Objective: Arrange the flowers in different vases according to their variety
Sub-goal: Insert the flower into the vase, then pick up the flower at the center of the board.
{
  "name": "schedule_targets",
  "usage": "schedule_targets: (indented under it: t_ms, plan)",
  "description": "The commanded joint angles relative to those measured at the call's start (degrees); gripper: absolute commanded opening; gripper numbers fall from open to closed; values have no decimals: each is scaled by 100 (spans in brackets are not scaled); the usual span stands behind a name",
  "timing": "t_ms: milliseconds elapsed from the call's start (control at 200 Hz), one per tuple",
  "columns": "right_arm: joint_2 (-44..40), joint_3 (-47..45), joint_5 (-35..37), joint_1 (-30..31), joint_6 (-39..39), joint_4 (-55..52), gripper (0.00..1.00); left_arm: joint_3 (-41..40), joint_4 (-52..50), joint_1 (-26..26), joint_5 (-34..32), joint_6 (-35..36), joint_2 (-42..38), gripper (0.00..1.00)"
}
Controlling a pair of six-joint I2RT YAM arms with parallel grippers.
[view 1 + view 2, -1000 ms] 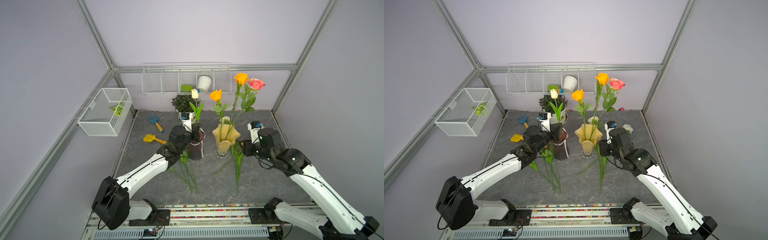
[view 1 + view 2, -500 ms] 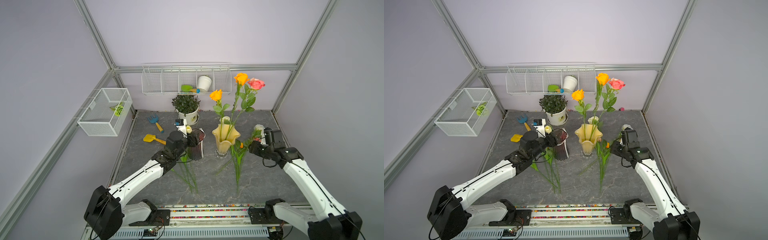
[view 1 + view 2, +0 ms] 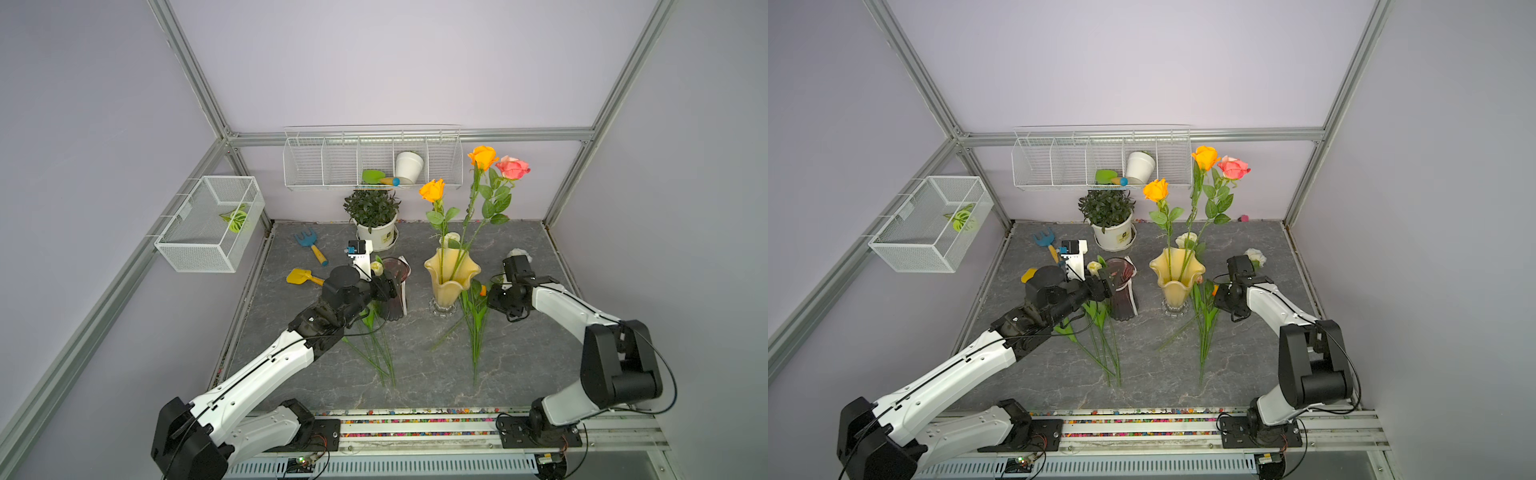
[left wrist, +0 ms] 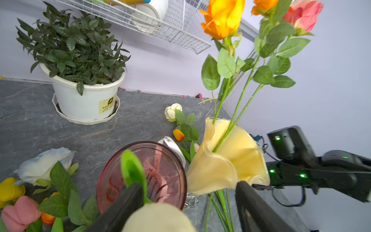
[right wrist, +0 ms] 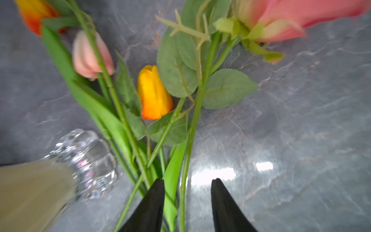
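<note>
The left end effector (image 4: 187,183) is spread, the cream tulip (image 4: 158,218) free between its jaws at the purple vase (image 4: 160,160) near the table (image 3: 519,361) middle; it may topple; the right end effector (image 5: 188,179), spread astride crossed stems (image 5: 192,130) beside the yellow vase (image 3: 440,286), may pinch two kinds.
</note>
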Motion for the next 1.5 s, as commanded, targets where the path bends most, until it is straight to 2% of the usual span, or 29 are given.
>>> schedule_targets:
  t_ms: [0, 205, 320, 430, 565, 760, 935, 1115, 1345, 1495]
  plan:
    - [244, 136, 116, -34, -91, 267, 45, 249, -141, -49, 355, 188, -213, 77]
    - [711, 228, 148, -33, -117, 497, 44, 351, -212, -269, 477, 382, -454, 78]
    - [892, 316, 230, -35, -138, 542, 40, 357, -249, -354, 463, 425, -571, 78]
    - [958, 360, 316, -48, -157, 547, 26, 354, -302, -405, 431, 411, -656, 78]
    - [903, 375, 438, -46, -184, 463, 0, 338, -381, -447, 387, 375, -750, 79]
    - [375, 367, 586, -41, -281, 145, 0, 308, -730, -474, 220, 199, -921, 79]
    - [-803, 349, 966, -47, -445, -339, 0, 37, -1116, -470, 97, -230, -1251, 79]
    - [-2082, 335, 1330, -45, -744, -631, 0, -613, -1399, -477, -154, -734, -1841, 79]
    - [-3725, 619, 478, 10, -1740, 40, 0, -1429, -1716, -476, -377, -1628, -2638, 78]
    - [-3925, 1437, 124, 429, -2227, 346, 0, -1834, -1701, -478, -398, -2052, -2790, 78]
